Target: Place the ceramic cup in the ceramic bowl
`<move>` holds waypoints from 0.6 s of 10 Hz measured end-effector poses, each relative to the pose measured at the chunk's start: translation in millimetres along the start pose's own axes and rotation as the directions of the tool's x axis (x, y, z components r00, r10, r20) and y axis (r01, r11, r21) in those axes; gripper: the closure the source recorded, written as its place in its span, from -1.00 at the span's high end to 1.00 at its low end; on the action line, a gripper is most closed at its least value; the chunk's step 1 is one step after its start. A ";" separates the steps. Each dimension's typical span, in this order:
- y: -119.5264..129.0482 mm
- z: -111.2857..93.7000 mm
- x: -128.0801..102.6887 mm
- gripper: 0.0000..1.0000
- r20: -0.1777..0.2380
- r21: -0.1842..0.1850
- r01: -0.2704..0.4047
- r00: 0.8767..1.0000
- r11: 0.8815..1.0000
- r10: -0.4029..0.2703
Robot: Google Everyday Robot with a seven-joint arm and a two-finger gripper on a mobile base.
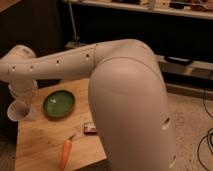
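One ceramic cup (pixel 15 111) (tilted) clamped in end effector (pixel 22 102), just left of ceramic bowl (pixel 59 104).

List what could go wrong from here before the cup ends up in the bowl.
1. The gripper holds the ceramic cup at the left edge of the table. If the grip slips, the cup could fall off the table and not land on it.
2. The cup looks tilted. If released that way, it may tip over in the shallow ceramic bowl.
3. Both are ceramic, so a hard set-down could chip them.
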 end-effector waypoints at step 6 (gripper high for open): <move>-113.0 -11.7 23.4 -1.00 -0.025 0.048 -0.128 0.991 0.991 0.130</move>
